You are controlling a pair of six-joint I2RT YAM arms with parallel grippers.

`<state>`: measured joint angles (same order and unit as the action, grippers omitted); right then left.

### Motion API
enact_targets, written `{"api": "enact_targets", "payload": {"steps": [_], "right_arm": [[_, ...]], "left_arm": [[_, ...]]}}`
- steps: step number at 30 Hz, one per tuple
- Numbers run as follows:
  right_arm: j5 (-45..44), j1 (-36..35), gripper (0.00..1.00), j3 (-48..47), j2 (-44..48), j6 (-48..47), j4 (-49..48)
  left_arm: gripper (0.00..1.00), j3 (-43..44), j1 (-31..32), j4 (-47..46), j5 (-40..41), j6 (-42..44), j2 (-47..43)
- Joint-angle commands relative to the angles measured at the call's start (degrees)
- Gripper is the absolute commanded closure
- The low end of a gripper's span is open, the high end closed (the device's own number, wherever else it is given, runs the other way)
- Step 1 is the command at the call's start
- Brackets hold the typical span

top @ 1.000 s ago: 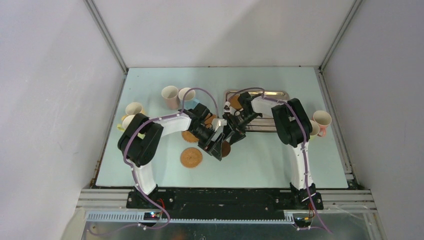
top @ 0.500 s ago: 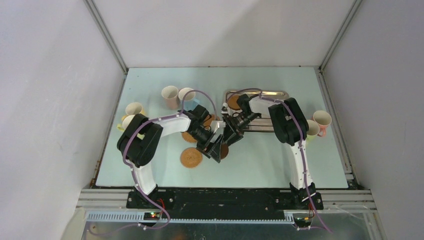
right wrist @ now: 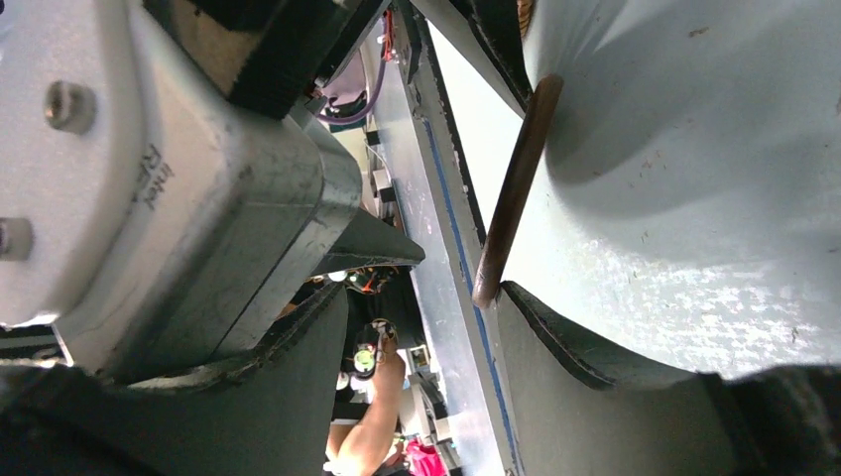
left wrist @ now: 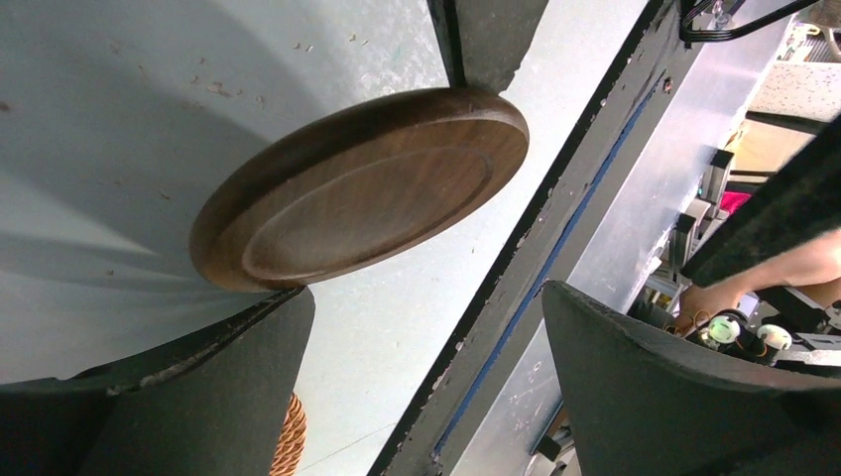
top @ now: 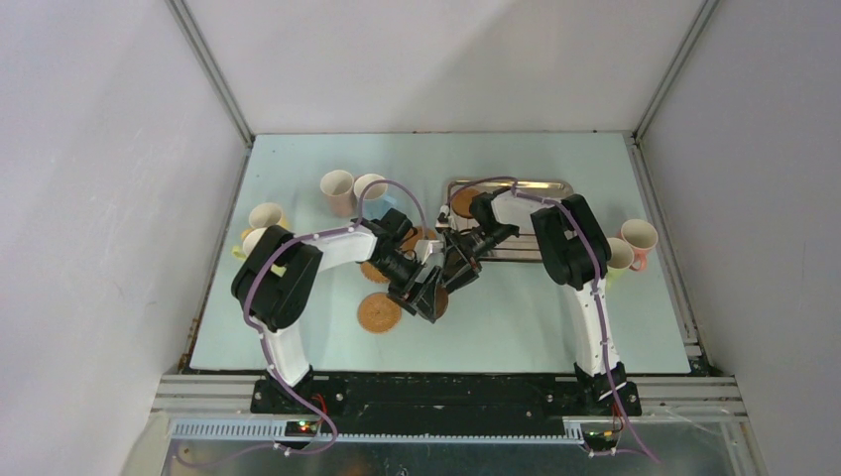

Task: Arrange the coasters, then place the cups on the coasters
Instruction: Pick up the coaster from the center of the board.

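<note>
A dark brown coaster (left wrist: pixel 367 188) is tilted up off the table, seen edge-on in the right wrist view (right wrist: pixel 516 178). Its rim rests on one fingertip of my left gripper (left wrist: pixel 424 297) and touches one finger of my right gripper (right wrist: pixel 421 297). Both grippers stand open with nothing between their fingers, and they meet over the table's middle (top: pixel 421 293) (top: pixel 453 266). A tan woven coaster (top: pixel 379 311) lies just left of them, one is under the left arm (top: pixel 371 271), and one is in the tray (top: pixel 463 203). The pink cup (top: pixel 337 188) and blue cup (top: pixel 372 188) stand behind.
Two more cups (top: pixel 264 216) stand at the left edge and two (top: pixel 638 238) at the right edge. The steel tray (top: pixel 540 186) lies at the back right under the right arm. The table's near edge and the frame rail (left wrist: pixel 555 258) run close to the grippers.
My right gripper has moved only slightly left and nearer, still beside the left gripper. The left gripper has barely shifted and stays wide open.
</note>
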<state>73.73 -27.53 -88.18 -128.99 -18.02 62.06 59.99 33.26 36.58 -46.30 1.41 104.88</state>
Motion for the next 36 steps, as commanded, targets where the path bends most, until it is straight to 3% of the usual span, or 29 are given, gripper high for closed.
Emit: {"api": "enact_targets", "payload": {"steps": [1,9,18,21,32,36], "right_arm": [[1.36,-4.13,0.39,-0.89,0.0,0.19,-0.92],[-5.79,-5.07,0.48,0.95,0.78,5.99,-7.41],[-4.92,-6.37,0.56,0.8,0.96,6.13,-7.68],[-4.31,-6.78,0.64,0.49,1.1,5.11,-7.08],[-12.45,-9.63,0.66,2.0,3.03,9.21,-11.88],[-10.13,-9.09,0.65,3.25,4.79,11.07,-14.41]], "left_arm": [[0.02,-0.05,1.11,-10.21,6.42,4.37,1.42],[0.02,-0.18,1.04,-10.28,6.28,4.32,1.27],[0.02,-0.29,1.11,-10.35,6.17,4.46,1.18],[0.02,-0.29,1.1,-10.32,6.22,4.47,1.2],[0.02,-0.61,1.07,-10.58,6.22,4.42,0.76],[0.02,-1.25,1.11,-11.64,6.65,4.03,0.02]]}}
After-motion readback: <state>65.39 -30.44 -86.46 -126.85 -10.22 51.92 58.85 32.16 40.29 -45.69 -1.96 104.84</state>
